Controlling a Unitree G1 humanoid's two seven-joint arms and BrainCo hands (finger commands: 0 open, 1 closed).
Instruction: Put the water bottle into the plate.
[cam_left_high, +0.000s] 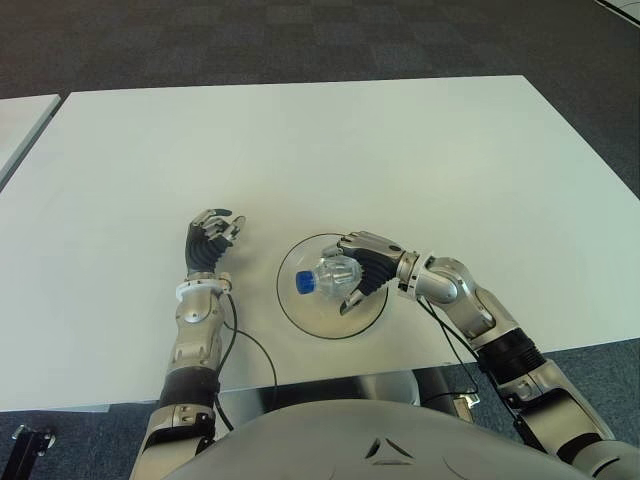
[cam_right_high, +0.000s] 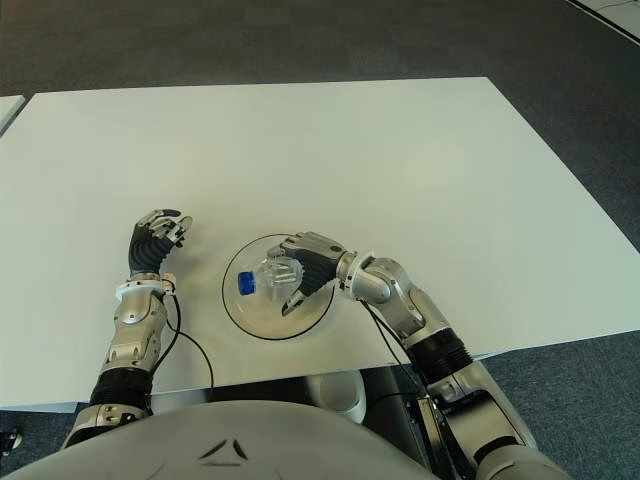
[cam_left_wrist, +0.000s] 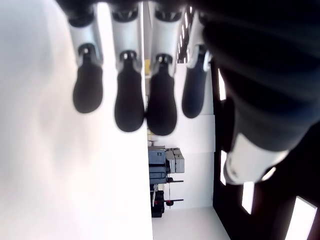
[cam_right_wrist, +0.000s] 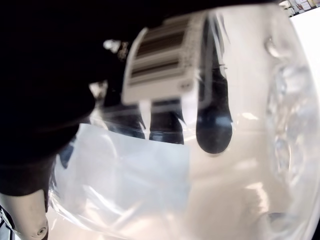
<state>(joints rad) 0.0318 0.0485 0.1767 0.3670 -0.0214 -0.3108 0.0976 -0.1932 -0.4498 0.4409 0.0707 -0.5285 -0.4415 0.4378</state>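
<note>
The right hand (cam_left_high: 362, 273) was wrapped around the water bottle (cam_left_high: 328, 276), holding it on its side over the plate (cam_left_high: 312, 322) near the tabletop's (cam_left_high: 330, 150) front edge, probably to set it down, while the left hand (cam_left_high: 210, 243) sat empty with fingers loosely curled beside the plate.

Silver jointed arms, black rubbery fingers (cam_left_high: 212, 240), thin black cables along the left forearm.

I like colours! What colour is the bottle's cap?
Blue. The cap on the clear water bottle shows best in the left eye view.
</note>
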